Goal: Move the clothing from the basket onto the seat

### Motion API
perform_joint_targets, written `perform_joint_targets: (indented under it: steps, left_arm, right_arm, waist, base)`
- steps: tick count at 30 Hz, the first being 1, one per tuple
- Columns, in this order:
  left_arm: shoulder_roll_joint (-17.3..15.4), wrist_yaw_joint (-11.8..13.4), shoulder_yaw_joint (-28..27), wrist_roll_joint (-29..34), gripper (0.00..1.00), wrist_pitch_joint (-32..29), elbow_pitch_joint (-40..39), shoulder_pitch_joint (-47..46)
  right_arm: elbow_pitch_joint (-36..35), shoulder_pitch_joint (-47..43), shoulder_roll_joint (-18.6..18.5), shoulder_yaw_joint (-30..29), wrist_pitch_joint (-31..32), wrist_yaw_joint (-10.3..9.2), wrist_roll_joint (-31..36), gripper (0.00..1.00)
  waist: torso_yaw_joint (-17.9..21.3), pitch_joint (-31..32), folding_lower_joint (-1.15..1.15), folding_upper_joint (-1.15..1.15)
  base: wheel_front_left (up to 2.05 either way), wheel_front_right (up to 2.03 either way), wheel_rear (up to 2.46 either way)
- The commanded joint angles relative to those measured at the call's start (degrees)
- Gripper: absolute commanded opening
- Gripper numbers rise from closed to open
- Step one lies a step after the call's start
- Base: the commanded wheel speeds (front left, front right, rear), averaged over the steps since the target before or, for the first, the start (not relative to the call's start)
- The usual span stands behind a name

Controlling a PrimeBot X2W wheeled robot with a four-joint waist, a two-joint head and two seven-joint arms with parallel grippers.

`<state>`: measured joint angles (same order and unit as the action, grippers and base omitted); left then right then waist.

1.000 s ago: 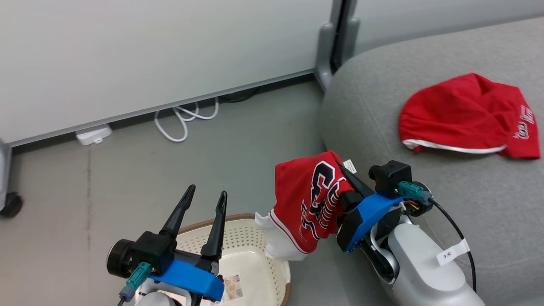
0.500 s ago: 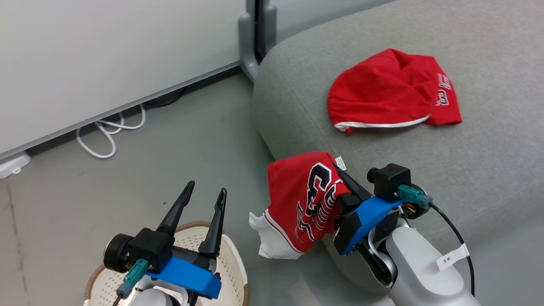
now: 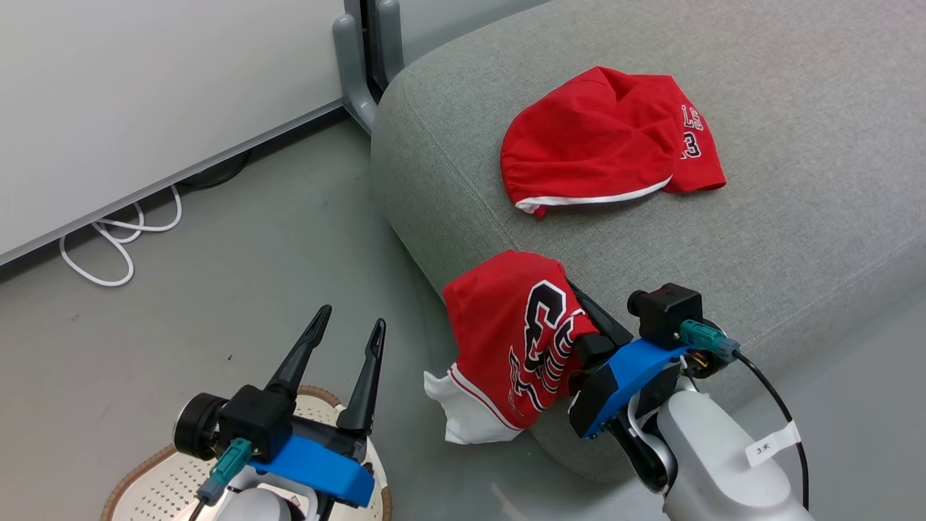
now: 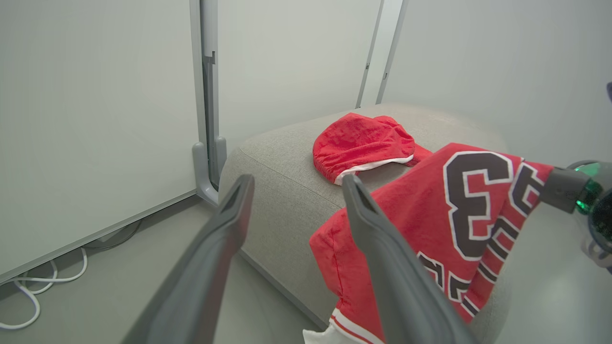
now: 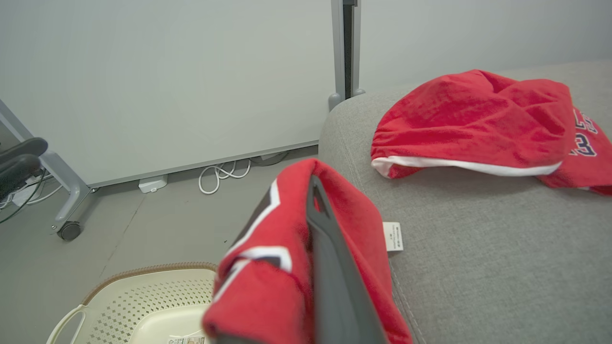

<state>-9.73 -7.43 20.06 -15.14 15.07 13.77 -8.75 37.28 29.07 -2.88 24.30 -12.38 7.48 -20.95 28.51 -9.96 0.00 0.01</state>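
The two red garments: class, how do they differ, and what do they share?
The lettered jersey hangs bunched from the right gripper at the edge of the seat; the plain garment lies loose on it. The jersey shows big black-and-white characters; the plain garment only small print. Both are red with white trim.

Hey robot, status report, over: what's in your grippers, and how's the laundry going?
Left gripper open, empty. Right gripper shut on jersey, hanging at sofa edge. Plain red garment already on sofa. Nothing seen blocking.
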Motion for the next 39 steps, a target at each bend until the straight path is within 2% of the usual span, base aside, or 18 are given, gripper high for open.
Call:
perform_joint_targets:
  steps: [1, 10, 19, 23, 29, 30, 31, 39]
  left_arm:
    - [-0.35, -0.06, 0.12, -0.28, 1.0, 0.14, 0.09, -0.89]
    - [-1.03, -0.07, 0.98, -0.57, 1.0, 0.14, 0.2, -1.11]
    - [-2.35, -0.07, 0.36, -0.77, 1.0, 0.14, -1.85, -1.36]
    - [-3.5, -0.07, 0.16, -0.5, 1.0, 0.14, -3.12, -2.33]
    - [-6.25, -0.07, 0.5, 0.11, 1.0, 0.14, -6.62, -4.46]
    - [-6.25, -0.07, 0.5, 0.11, 1.0, 0.14, -6.62, -4.46]
    - [-7.35, -0.07, 0.57, 0.31, 1.0, 0.14, -7.98, -5.29]
    - [-10.69, -0.07, -0.97, 1.77, 1.0, 0.14, -13.42, -8.9]
  right_arm:
    - [-0.08, -0.14, -0.01, 0.0, -0.43, 0.03, -0.64, 0.0]
    - [0.19, 0.21, -0.01, -1.18, -0.84, 0.03, -0.77, 0.0]
    - [-2.72, 7.14, -0.01, -4.64, -1.29, 0.03, -1.59, 0.0]
    - [-4.81, 12.58, -0.65, -9.54, -0.97, 0.03, -1.54, 0.0]
    - [-8.56, 21.99, -4.7, -18.95, 1.38, 0.03, -0.48, 0.0]
    - [-8.56, 21.99, -4.7, -18.95, 1.38, 0.03, -0.48, 0.0]
    - [-9.47, 25.29, -6.24, -22.76, 2.49, 0.03, -1.16, 0.0]
    - [-7.73, 34.53, -11.51, -38.02, 4.93, 0.03, 1.84, 0.0]
  waist:
    - [0.05, 0.0, 0.0, -0.01]
    - [-0.84, -0.31, 0.0, -0.01]
    - [-0.71, -3.48, 0.0, -0.01]
    - [-0.82, -6.41, 0.0, -0.01]
    - [-1.67, -13.28, 0.0, -0.01]
    - [-1.67, -13.28, 0.0, -0.01]
    - [-2.04, -15.62, 0.0, -0.01]
    - [-4.44, -25.09, 0.0, -0.01]
  base:
    - [0.0, 0.0, 0.0]
    - [0.0, 0.0, 0.0]
    - [0.0, 0.0, 0.0]
    - [0.0, 0.0, 0.0]
    - [0.0, 0.0, 0.0]
    - [0.0, 0.0, 0.0]
    - [0.0, 0.0, 0.0]
    - [0.0, 0.0, 0.0]
